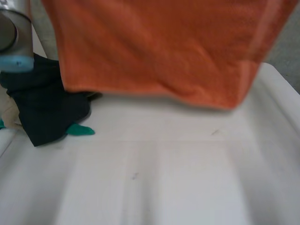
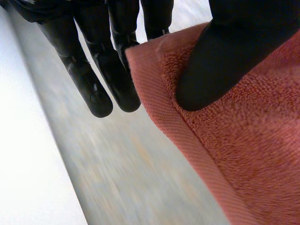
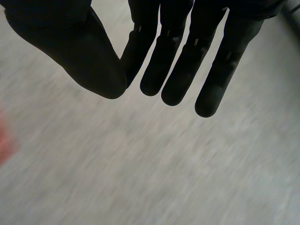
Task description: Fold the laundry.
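An orange towel (image 1: 159,47) hangs spread out above the far half of the white table (image 1: 164,178), with its lower edge just over the surface. In the left wrist view my left hand (image 2: 225,56) pinches the towel (image 2: 253,154) near its hemmed edge, thumb on top and straight fingers (image 2: 98,89) behind it. My right hand (image 3: 93,61) is raised high above the table with its fingers (image 3: 183,70) straight and the thumb close beside them. Nothing lies between them. A blur of orange (image 3: 3,145) sits off to the thumb's side.
A heap of dark clothes (image 1: 42,108) lies at the table's left, beside my left arm (image 1: 11,37), with a green piece (image 1: 79,130) sticking out beneath it. The table's raised right rim (image 1: 281,93) runs along the far right.
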`<action>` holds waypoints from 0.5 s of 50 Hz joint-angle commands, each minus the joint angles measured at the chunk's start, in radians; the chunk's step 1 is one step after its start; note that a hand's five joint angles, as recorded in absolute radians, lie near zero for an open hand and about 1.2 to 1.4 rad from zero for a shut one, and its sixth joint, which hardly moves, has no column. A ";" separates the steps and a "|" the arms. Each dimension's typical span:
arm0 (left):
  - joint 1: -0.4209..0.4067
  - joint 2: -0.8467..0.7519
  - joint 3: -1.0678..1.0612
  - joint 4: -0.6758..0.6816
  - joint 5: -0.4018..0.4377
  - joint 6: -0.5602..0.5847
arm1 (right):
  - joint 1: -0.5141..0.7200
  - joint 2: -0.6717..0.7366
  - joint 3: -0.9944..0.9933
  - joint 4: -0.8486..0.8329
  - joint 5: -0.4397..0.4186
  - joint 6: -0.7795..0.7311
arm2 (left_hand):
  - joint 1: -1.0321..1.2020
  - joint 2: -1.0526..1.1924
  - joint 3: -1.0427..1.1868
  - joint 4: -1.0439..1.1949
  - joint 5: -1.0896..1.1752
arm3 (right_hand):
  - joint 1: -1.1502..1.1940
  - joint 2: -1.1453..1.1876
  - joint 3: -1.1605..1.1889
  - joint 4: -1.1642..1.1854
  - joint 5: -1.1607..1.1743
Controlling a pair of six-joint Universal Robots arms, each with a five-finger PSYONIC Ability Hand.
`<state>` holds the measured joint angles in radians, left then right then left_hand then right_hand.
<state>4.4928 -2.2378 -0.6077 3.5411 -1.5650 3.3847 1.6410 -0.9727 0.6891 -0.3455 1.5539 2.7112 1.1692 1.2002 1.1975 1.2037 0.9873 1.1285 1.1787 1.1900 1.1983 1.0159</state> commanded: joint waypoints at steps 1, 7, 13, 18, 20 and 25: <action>0.003 0.001 0.050 -0.011 0.002 -0.065 | 0.002 -0.081 0.104 -0.156 -0.069 0.042 | 0.227 0.196 0.199 0.193 0.234 | 0.268 0.218 0.206 0.198 0.206; 0.005 0.033 -0.130 -0.030 0.031 -0.065 | -0.006 -0.077 0.182 -0.112 -0.104 0.041 | 0.227 0.196 0.199 0.193 0.234 | 0.268 0.218 0.206 0.198 0.206; 0.005 0.076 -0.377 0.030 0.060 -0.048 | -0.006 -0.047 0.309 0.014 -0.173 0.015 | 0.227 0.196 0.199 0.193 0.234 | 0.268 0.218 0.206 0.198 0.206; -0.010 0.168 -0.541 0.041 0.103 -0.042 | 0.003 0.000 0.409 0.167 -0.205 -0.021 | 0.227 0.196 0.199 0.193 0.234 | -0.304 -0.354 -0.365 -0.374 -0.366; -0.020 0.220 -0.593 0.044 0.137 -0.042 | 0.013 0.018 0.420 0.222 -0.212 -0.024 | 0.227 0.196 0.199 0.193 0.234 | -0.434 -0.484 -0.495 -0.503 -0.496; -0.034 0.325 -0.678 0.035 0.210 -0.028 | 0.022 0.034 0.402 0.327 -0.230 0.002 | 0.227 0.196 0.199 0.193 0.234 | -0.727 -0.778 -0.789 -0.797 -0.789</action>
<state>4.4793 -2.0452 -1.1748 3.5838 -1.4437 3.3436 1.6485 -0.9659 1.0975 -0.1474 1.3422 2.6925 1.1692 1.2009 1.1980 1.2038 0.9873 0.5630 0.5577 0.5612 0.5692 0.3757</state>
